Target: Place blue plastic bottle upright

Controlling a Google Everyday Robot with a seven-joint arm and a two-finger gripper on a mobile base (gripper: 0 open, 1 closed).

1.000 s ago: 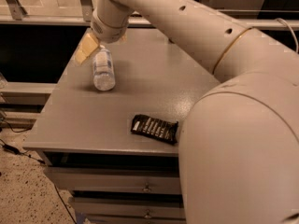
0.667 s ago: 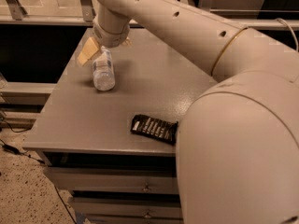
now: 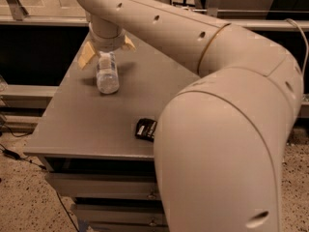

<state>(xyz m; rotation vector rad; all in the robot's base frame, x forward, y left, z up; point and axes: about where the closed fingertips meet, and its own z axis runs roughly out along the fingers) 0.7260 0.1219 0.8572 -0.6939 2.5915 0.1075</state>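
Observation:
The blue plastic bottle (image 3: 107,74) is a small clear bottle with a pale label. It lies on its side on the grey table (image 3: 72,124), far left part, one rounded end pointing toward me. My gripper (image 3: 107,50) hangs right over the bottle's far end. Its two tan fingers (image 3: 87,55) are spread apart, one on each side of the bottle, open. The bottle's far end is hidden under the wrist.
A dark snack packet (image 3: 146,128) lies near the table's front edge, partly hidden by my arm (image 3: 217,129), which fills the right side. Drawers (image 3: 101,185) sit below the tabletop. A rail and dark shelf run behind the table.
The gripper has turned over the bottle, so both fingers now show, one on each side of it. Before, only the left finger and a tip of the right one showed. The bottle still lies on its side.

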